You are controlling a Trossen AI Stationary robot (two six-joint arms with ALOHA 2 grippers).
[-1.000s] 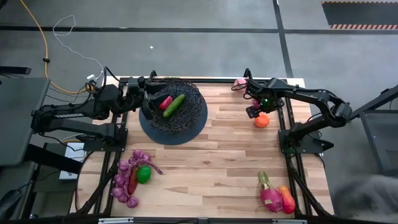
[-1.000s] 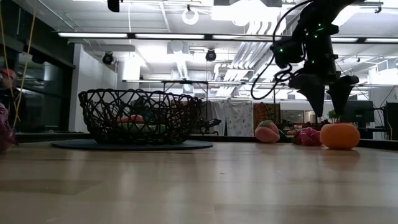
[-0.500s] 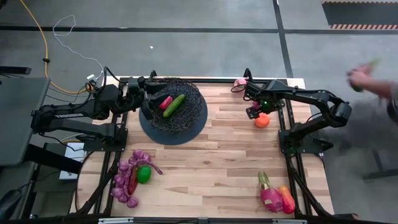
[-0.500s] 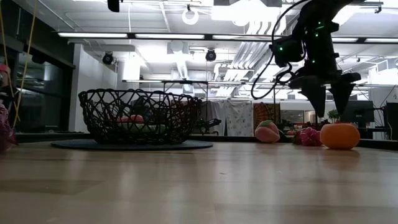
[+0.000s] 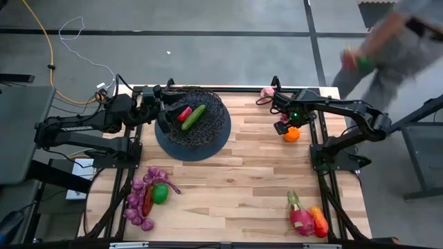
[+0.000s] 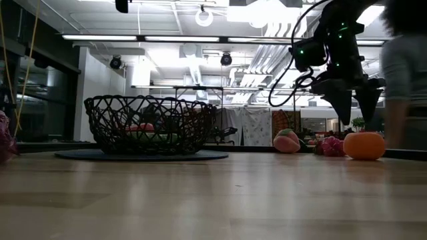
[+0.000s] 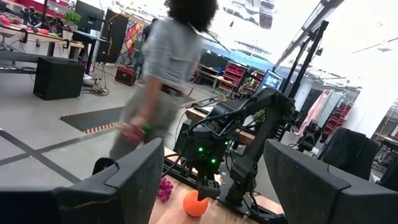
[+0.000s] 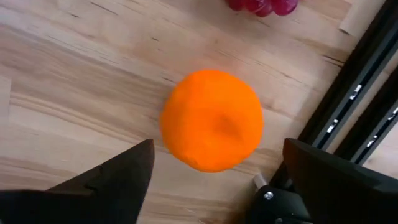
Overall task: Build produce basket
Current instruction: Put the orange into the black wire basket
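- Directly above the round orange toy fruit (image 8: pixel 212 121), the right gripper (image 6: pixel 353 110) hangs with its 2 dark fingers spread apart, touching nothing; the fruit lies on the pale wooden table (image 5: pixel 235 180) between and below the fingertips, near the table's right far corner.
- Just beyond the orange, a small purple grape cluster (image 8: pixel 261 5) and a pink-and-green fruit (image 6: pixel 287 141) lie by the far edge.
- Across the table, the left gripper (image 5: pixel 163 111) hangs high above the left side of the large black openwork wire basket (image 5: pixel 214 128), fingers parted and holding nothing.
- Inside the basket rest 1 green cucumber (image 5: pixel 194 116) and 1 red fruit (image 5: pixel 184 114), side by side.
- Near the front left corner lies a string of purple onions with a green lime (image 5: pixel 160 194) touching them.
- At the front right corner, a pink fruit (image 5: pixel 300 218) and a red-orange mango (image 5: pixel 319 222) lie together.
- Beyond the right arm, a person (image 7: pixel 161 74) in a grey top stands blurred.
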